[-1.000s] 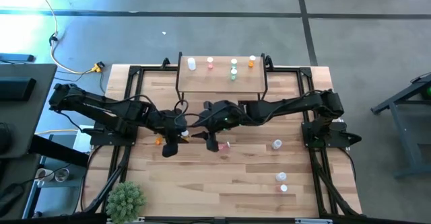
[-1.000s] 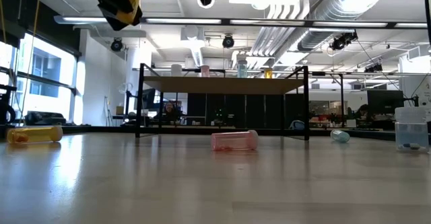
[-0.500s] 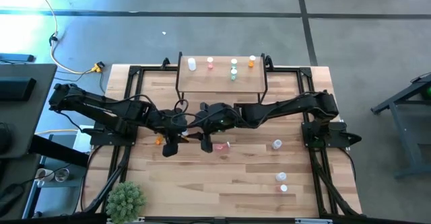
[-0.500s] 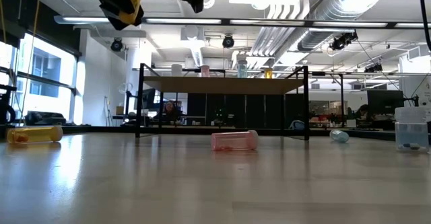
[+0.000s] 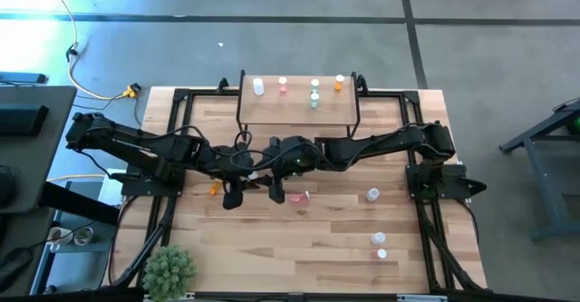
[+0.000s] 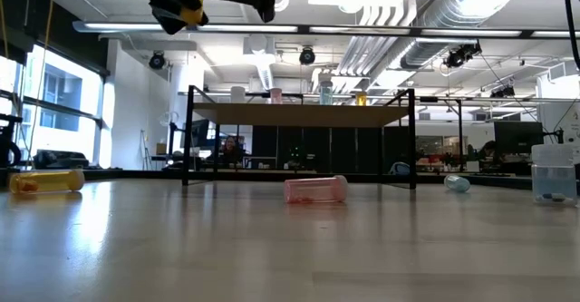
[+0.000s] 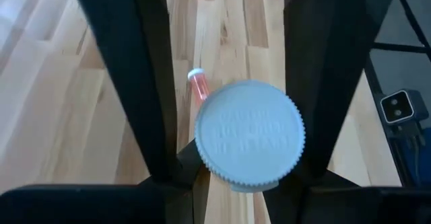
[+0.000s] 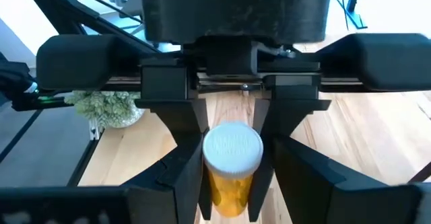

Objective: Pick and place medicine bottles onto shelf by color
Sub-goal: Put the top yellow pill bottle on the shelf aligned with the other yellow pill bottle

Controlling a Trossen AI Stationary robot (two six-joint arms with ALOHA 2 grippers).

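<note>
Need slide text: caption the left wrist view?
Left gripper holds a white-capped bottle over the table; pink bottle below.

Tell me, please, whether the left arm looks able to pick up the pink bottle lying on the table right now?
Probably not yet: the left gripper is shut on an orange bottle, so its jaws are taken. The pink bottle itself lies uncovered on the table.

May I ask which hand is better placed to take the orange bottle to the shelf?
Probably left: the left hand clamps the orange bottle, while the right hand stands open around it.
</note>
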